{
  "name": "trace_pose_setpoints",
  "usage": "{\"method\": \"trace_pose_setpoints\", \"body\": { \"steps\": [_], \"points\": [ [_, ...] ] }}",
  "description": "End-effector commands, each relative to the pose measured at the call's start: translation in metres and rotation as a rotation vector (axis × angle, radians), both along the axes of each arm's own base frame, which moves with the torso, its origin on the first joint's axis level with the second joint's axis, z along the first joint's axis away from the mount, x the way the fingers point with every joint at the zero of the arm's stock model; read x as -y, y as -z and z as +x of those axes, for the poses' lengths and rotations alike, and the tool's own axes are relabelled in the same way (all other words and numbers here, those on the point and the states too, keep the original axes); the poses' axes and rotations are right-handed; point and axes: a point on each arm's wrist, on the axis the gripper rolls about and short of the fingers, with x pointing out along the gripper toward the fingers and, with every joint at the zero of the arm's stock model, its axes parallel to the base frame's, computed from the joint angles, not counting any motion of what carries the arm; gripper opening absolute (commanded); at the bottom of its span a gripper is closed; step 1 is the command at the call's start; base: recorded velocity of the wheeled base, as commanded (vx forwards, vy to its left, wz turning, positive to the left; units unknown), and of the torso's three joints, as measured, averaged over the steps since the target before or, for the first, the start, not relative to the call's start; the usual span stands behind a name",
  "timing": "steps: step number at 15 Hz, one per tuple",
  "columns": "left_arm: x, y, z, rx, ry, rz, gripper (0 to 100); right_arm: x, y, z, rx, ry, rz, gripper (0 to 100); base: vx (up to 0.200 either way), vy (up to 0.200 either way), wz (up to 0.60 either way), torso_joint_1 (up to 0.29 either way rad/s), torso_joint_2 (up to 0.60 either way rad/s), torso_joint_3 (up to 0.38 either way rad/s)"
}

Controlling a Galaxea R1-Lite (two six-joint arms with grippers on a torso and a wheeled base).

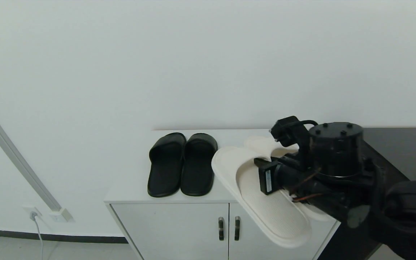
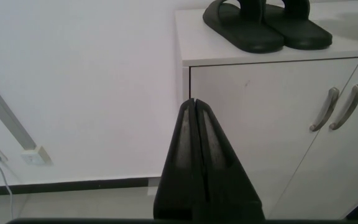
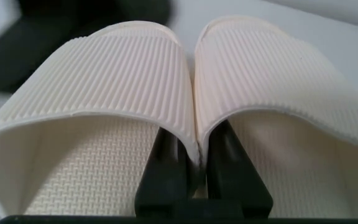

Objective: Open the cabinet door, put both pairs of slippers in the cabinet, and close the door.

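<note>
Right gripper (image 3: pixel 194 149) pinches 2 white slippers (image 1: pixel 265 209) by their adjoining straps, heels overhanging the shut right door (image 1: pixel 244 238), while the empty, closed left gripper (image 2: pixel 195 111) faces the left door's (image 2: pixel 253 118) outer edge, apart from the handles (image 2: pixel 337 107).

matte black right arm (image 1: pixel 338 173); round joint cap (image 1: pixel 335 130) (screws on top); reddish wires (image 1: pixel 303 197); left hand (image 2: pixel 194 102) black, tapering

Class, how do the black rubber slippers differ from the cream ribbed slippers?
The black rubber slippers lie flat and untouched on the white cabinet top; the cream ribbed slippers are pinched together by the right gripper, tilted, heels overhanging the front edge. Black straps look smooth, cream straps ridged. Both are pairs of slides.
</note>
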Motion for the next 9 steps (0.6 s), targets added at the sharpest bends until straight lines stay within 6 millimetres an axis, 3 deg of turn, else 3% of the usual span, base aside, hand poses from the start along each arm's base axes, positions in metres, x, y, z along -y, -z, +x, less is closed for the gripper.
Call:
{"method": "trace_pose_setpoints", "body": {
  "steps": [1,9],
  "points": [
    [0.0,0.0,0.0,-0.001,0.0,0.0,0,0.028,-0.02,-0.039,0.03,-0.149,0.057,0,0.0,0.0,0.0,0.0,0.0,0.0],
    [0.0,0.0,0.0,-0.001,0.0,-0.008,0,0.028,-0.008,-0.045,-0.01,-0.176,0.023,0,0.0,0.0,0.0,0.0,0.0,0.0]
  ]
}}
